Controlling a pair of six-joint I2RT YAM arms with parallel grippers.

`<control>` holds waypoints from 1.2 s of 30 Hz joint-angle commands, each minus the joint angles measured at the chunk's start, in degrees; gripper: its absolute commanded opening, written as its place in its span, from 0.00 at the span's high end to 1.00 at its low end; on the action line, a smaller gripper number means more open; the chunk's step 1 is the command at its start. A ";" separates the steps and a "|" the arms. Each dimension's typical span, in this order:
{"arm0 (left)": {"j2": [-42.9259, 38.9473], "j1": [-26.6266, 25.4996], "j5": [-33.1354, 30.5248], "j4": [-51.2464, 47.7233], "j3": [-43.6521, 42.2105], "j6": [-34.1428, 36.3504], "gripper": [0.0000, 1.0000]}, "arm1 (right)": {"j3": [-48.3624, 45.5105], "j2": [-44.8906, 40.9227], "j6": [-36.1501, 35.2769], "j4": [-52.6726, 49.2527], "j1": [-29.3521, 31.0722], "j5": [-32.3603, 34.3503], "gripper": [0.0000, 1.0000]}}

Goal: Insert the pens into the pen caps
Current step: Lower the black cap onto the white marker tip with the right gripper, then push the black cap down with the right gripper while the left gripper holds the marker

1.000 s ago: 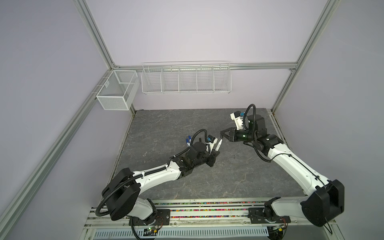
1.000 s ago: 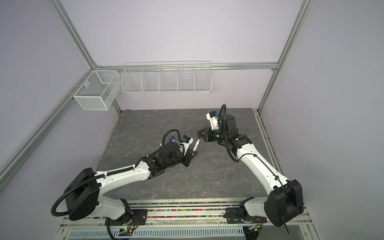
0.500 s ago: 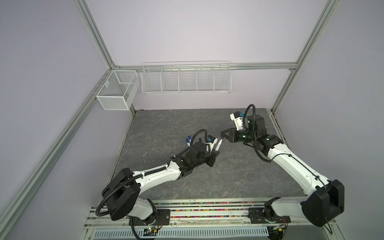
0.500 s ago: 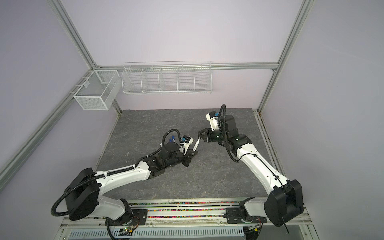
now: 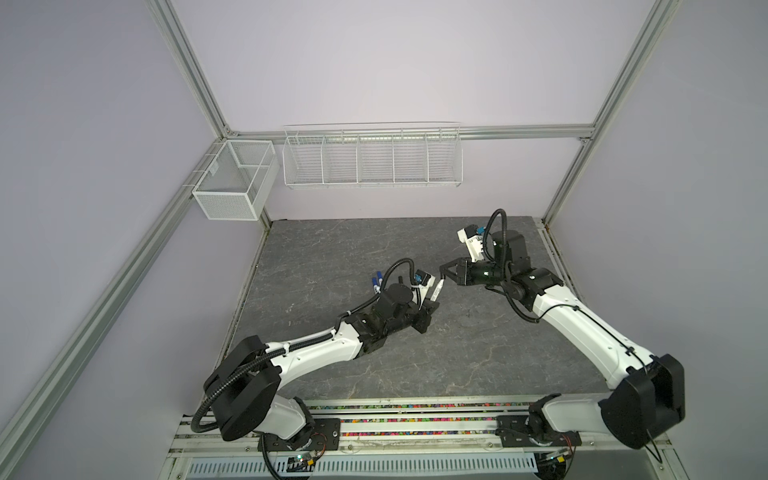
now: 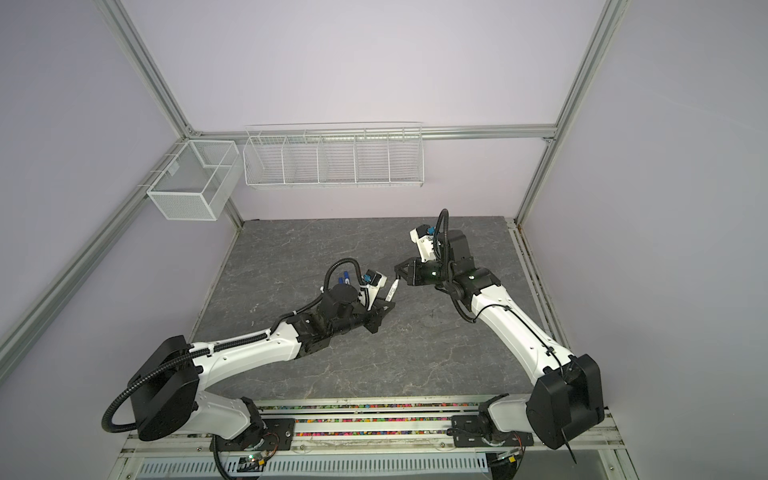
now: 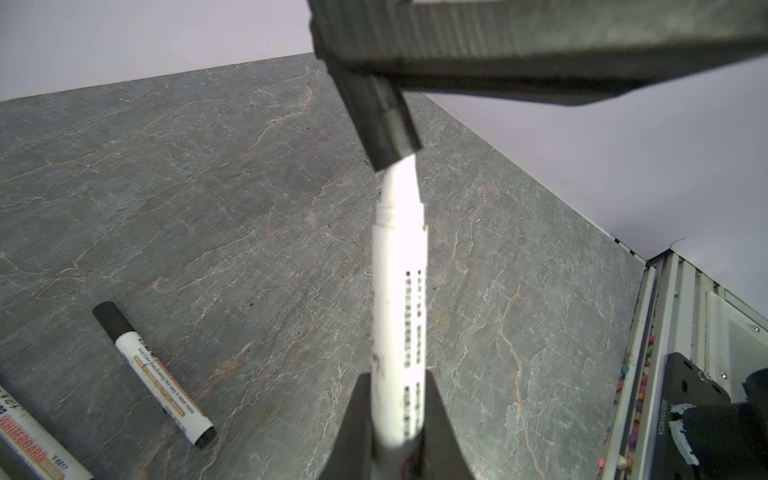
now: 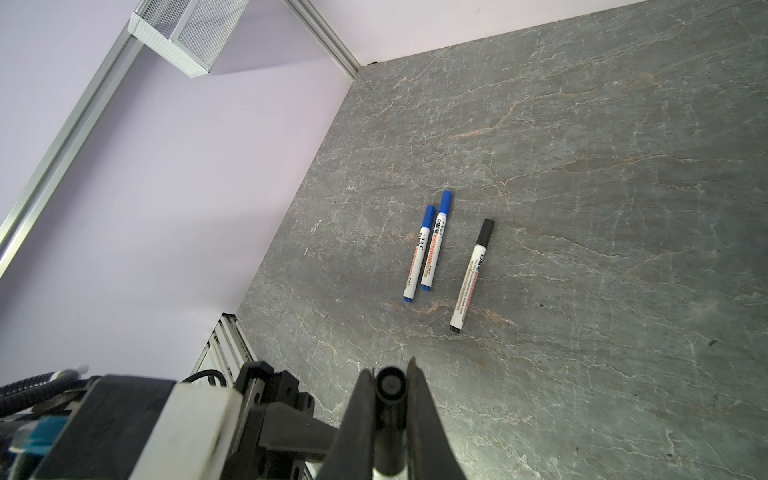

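- Two blue-capped whiteboard markers (image 8: pixel 419 253)
- One black-capped marker (image 8: pixel 471 276)
- One uncapped marker (image 7: pixel 399 316)
- One separate black cap (image 7: pixel 380 120)
- Two robot arms (image 5: pixel 316 353)
- Two white wire baskets (image 5: pixel 372 166)

In the left wrist view the tip of the held pen (image 7: pixel 399 307) is hidden inside the black cap (image 7: pixel 384 124), and its rear end disappears between the jaws of the left gripper (image 7: pixel 397 378). A second pen (image 7: pixel 33 444), printed WHITEBOARD, is cut off by the picture's edge. In both top views the left arm (image 5: pixel 316 353) covers the two blue-capped pens (image 5: pixel 377 279) at 10 o'clock from its wrist; only their blue ends show. The held pen's print is too small there to read.
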 commanded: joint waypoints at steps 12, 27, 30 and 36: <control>-0.08 5.58 0.93 12.25 2.99 -5.32 1.00 | -2.69 -1.79 1.70 0.06 0.35 -12.06 0.93; 0.28 5.61 -3.22 16.32 5.02 0.34 1.00 | 0.90 2.39 -5.16 -12.88 0.73 -24.72 0.93; -0.39 5.61 -4.75 18.10 4.37 0.89 1.00 | 1.74 2.02 -6.90 -15.23 0.74 -24.91 0.93; -1.23 4.66 -6.86 24.39 1.78 6.43 1.00 | 3.33 -1.00 -12.24 -17.74 1.37 -20.66 0.92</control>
